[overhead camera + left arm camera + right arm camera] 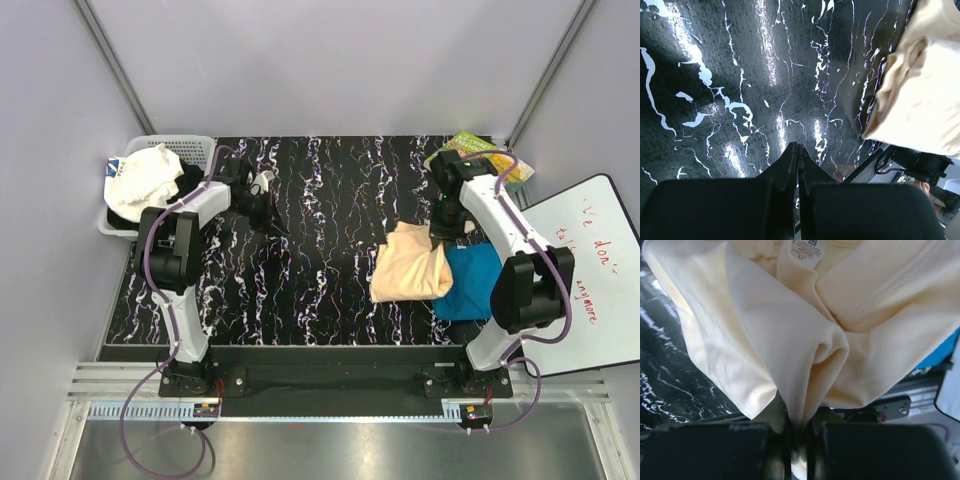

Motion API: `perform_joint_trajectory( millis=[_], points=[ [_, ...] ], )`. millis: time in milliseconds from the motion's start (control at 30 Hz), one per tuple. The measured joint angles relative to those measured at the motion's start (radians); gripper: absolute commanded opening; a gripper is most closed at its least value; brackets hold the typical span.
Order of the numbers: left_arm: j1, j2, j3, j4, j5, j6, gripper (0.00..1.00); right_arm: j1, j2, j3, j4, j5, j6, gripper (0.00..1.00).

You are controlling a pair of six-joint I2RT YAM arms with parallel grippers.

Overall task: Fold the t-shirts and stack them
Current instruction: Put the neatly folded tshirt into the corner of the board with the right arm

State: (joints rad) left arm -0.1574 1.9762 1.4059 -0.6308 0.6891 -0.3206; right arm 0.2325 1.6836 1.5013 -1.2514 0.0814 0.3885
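**Peach shirt pinched at the right, lapping over the blue one**

From where I stand, the right gripper has its fingers clamped tight on a bunched fold of the peach shirt. The cloth is squeezed between the two pads and bulges out just above them. The shirt lies rumpled, right of centre on the black marbled table. Its right edge overlaps the teal shirt, which lies close by the right arm.

To fold it well, I'd say the pinch should be carried low and steady so the layers underneath don't drag. The edge should then be laid down square before letting go. The lump in its grip looks like several layers, which could leave a crooked fold.

The left gripper hovers over bare table well to the left, fingers pressed together and holding nothing.
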Motion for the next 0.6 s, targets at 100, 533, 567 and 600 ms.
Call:
perform_joint_trajectory(
  millis=[100,533,567,600],
  points=[
    [0.000,0.008,0.002,-0.001,0.006,0.000,0.01,-0.070,-0.025,-0.018,-0.048,0.040,-0.001,0.03],
    [0.000,0.036,0.014,-0.003,0.020,0.000,0.01,-0.192,-0.099,-0.060,-0.082,0.121,-0.019,0.04],
    [0.000,0.036,0.014,-0.003,0.022,0.000,0.01,-0.204,-0.097,-0.060,-0.082,0.124,-0.019,0.03],
    [0.000,0.036,0.014,-0.004,0.023,0.000,0.01,-0.217,-0.096,-0.060,-0.082,0.127,-0.019,0.03]
  ],
)
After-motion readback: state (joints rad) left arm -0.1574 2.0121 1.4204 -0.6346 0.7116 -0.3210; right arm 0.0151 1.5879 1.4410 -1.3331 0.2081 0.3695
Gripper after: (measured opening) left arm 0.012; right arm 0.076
